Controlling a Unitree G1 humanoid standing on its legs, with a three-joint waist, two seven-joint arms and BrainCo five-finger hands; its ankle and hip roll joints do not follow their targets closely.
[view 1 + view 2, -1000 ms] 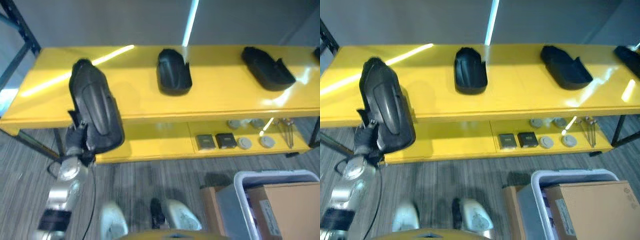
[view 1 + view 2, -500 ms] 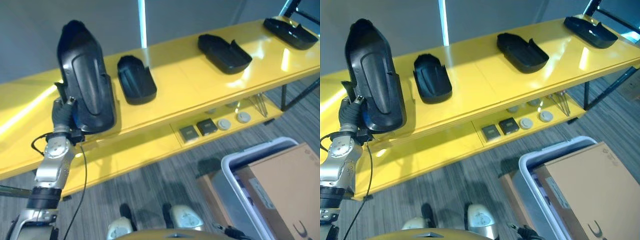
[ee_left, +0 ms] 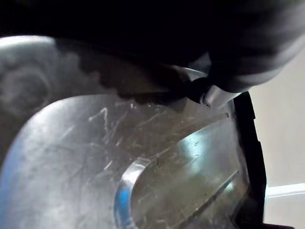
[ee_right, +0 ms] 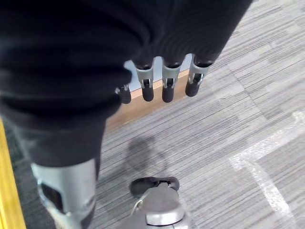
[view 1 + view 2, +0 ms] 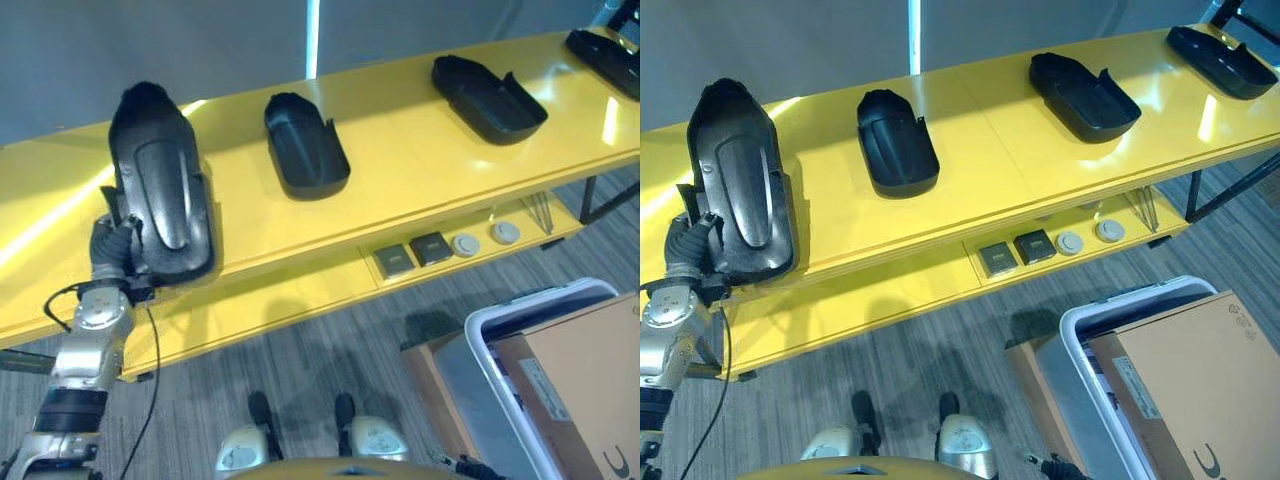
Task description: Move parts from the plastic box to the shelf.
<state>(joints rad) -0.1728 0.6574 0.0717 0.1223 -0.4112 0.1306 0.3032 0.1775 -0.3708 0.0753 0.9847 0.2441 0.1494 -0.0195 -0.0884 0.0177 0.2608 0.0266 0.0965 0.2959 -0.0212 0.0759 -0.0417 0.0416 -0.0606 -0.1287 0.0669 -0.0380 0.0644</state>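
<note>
- Both eye views look steeply down from the head, sharing the yellow shelf (image 5: 420, 180) and plastic box (image 5: 1090, 330).
- Left wrist view sits right against a black part (image 3: 143, 162).
- Right wrist view faces the floor (image 4: 238, 133).

- Shelf (image 5: 400, 170): glossy bright yellow, both tiers.
- Held part (image 5: 160, 200): black moulded plastic (scuffed and shiny in the left wrist view).
- Other parts (image 5: 305, 148) lying on the shelf: matt black.
- Left robot hand (image 5: 108, 250): dark ribbed cover.
- Plastic box (image 5: 500, 345): pale grey-white rim.
- Cardboard box (image 5: 585, 380): tan.
- Floor (image 5: 320, 370): grey striped carpet.
- Right robot hand (image 4: 162, 71): silver fingers, dark tips.
</note>
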